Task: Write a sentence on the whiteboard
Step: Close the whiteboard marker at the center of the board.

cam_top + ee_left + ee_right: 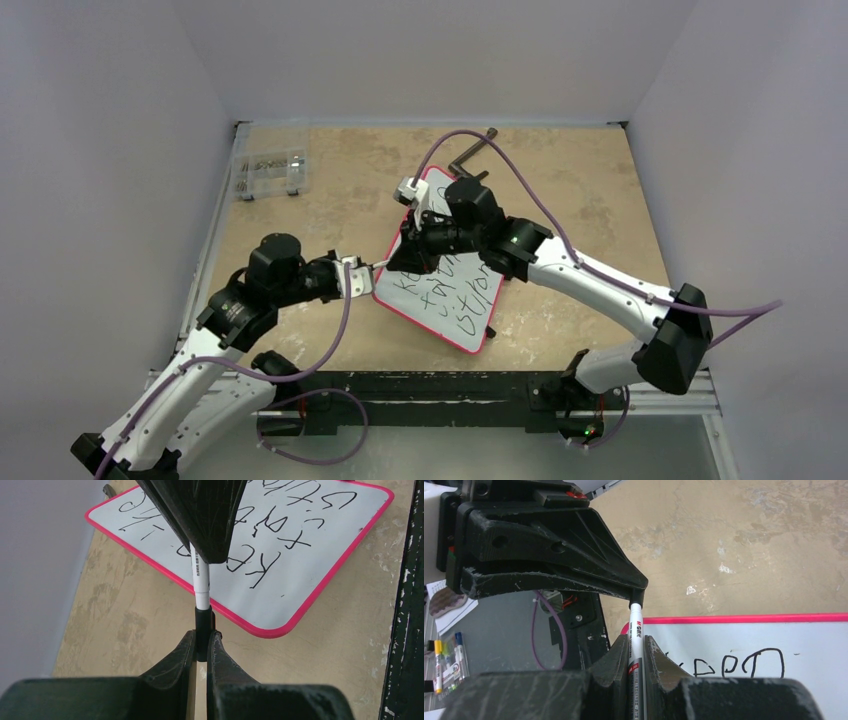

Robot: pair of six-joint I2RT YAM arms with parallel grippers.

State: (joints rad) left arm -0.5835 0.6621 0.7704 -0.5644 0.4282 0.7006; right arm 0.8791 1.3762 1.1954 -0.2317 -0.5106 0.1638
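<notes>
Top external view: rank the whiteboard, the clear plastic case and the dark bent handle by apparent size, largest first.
1. whiteboard
2. clear plastic case
3. dark bent handle, thin and smallest as seen. The right arm hides part of it, so its full extent is unsure.

Soft, even light from above leaves only faint shadows on the surface. Up close, the left tool and right tool look dark and blurred; the whiteboard is crisp
</notes>
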